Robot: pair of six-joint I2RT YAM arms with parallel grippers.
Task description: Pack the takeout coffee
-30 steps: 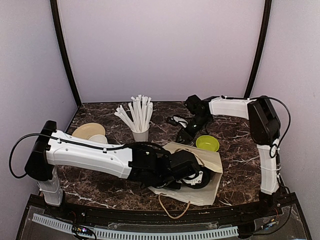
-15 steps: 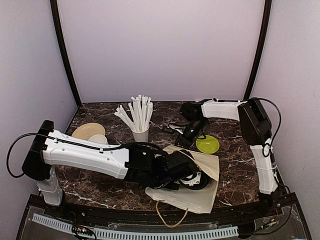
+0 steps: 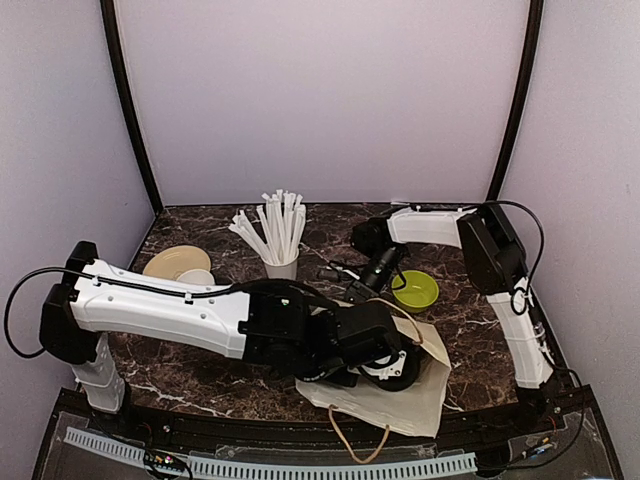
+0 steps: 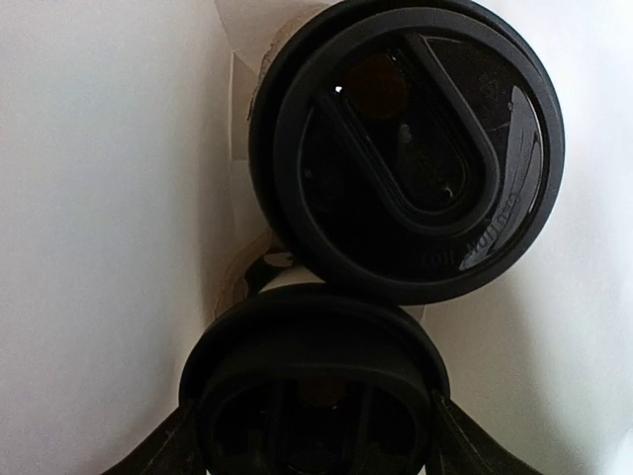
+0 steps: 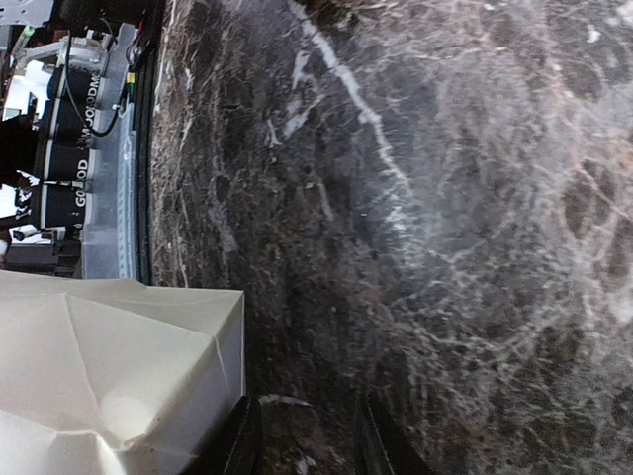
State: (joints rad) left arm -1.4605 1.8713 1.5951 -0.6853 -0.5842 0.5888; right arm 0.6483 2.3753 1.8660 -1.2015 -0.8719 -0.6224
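Note:
A white paper bag (image 3: 405,405) stands upright on the marble table, mouth up. My left gripper (image 3: 385,358) is inside the bag, shut on a takeout coffee (image 3: 397,367) with a black lid. In the left wrist view that lid (image 4: 312,386) sits between my fingers (image 4: 158,457), and a second black-lidded coffee (image 4: 406,148) lies just beyond it against the bag's white wall (image 4: 99,198). My right gripper (image 3: 365,287) is open and low over the table at the bag's far edge. The bag's corner (image 5: 109,366) shows just left of its fingers (image 5: 242,440).
A white cup of straws (image 3: 280,240) stands behind the bag. A green bowl (image 3: 415,290) sits right of my right gripper. A tan plate (image 3: 175,262) and a white lidless cup (image 3: 197,278) are at the left. The bag's cord handle (image 3: 355,440) loops over the front edge.
My right gripper has moved left and nearer, down to the bag's far edge. My left gripper has barely moved, and the bag has shifted a little.

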